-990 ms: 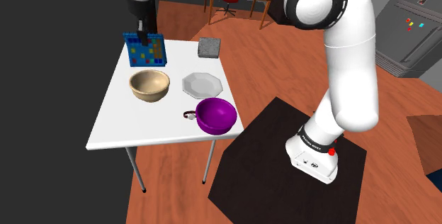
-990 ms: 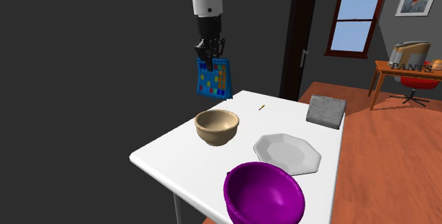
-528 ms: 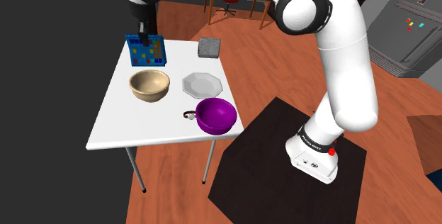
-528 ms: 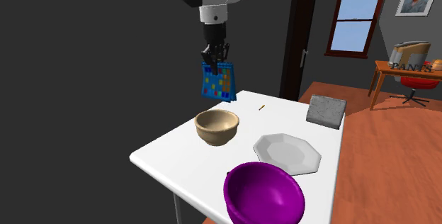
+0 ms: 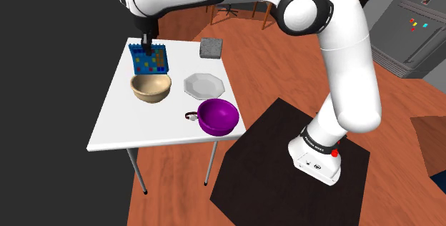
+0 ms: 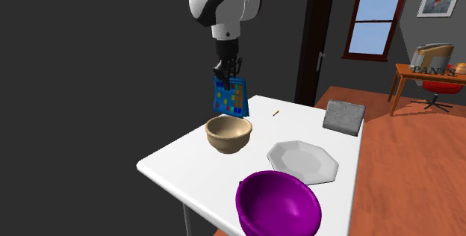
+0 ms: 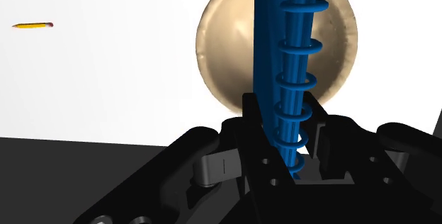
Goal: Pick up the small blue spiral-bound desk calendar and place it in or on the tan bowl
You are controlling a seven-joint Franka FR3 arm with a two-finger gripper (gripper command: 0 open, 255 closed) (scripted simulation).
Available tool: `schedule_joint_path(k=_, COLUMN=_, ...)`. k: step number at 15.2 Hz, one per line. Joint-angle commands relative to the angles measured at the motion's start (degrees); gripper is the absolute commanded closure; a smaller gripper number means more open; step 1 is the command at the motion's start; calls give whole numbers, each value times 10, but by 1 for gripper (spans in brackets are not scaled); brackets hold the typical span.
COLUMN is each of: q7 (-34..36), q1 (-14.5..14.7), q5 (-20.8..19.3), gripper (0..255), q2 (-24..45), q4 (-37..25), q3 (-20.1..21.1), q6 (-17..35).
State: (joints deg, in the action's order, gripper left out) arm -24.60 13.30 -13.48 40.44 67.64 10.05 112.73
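Presently we find the gripper (image 7: 287, 134) closed on the calendar (image 7: 283, 59), its two fingers clasping the spiral-bound edge, so we count the pick-up as done. The calendar hangs from the jaws with its blue face upright, clear of the table (image 5: 114, 128) and touching nothing else. Next along the gripper's line lies the bowl (image 7: 219, 52), tan, empty and upright on the white top; in the wrist view the calendar's lower edge lines up over its hollow. From the second exterior view we judge the calendar to hang above the bowl's far rim, apart from it. Placement is therefore not yet done. What is left, in our judgement, is a descent into the bowl, perhaps with a slight correction toward its middle, and then release. The calendar looks taller than the bowl is deep, so we expect it to lean on the rim rather than lie flat. Farther off, a pencil (image 7: 32, 25) lies well apart from the bowl. A plate (image 5: 204, 84), a purple bowl (image 5: 217, 116) and a grey block (image 5: 210, 48) stand to the side, none in the path.
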Motion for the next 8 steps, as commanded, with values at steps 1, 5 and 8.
schedule_joint_path(k=1, q7=4, q1=1, q5=-2, gripper=255, q2=4, q4=10, q3=-1, q6=14)
schedule_joint_path(k=5, q7=8, q1=0, q5=-4, gripper=255, q2=11, q4=27, q3=-2, q6=39)
schedule_joint_path(k=8, q7=11, q1=0, q5=-7, gripper=255, q2=21, q4=41, q3=-4, q6=61)
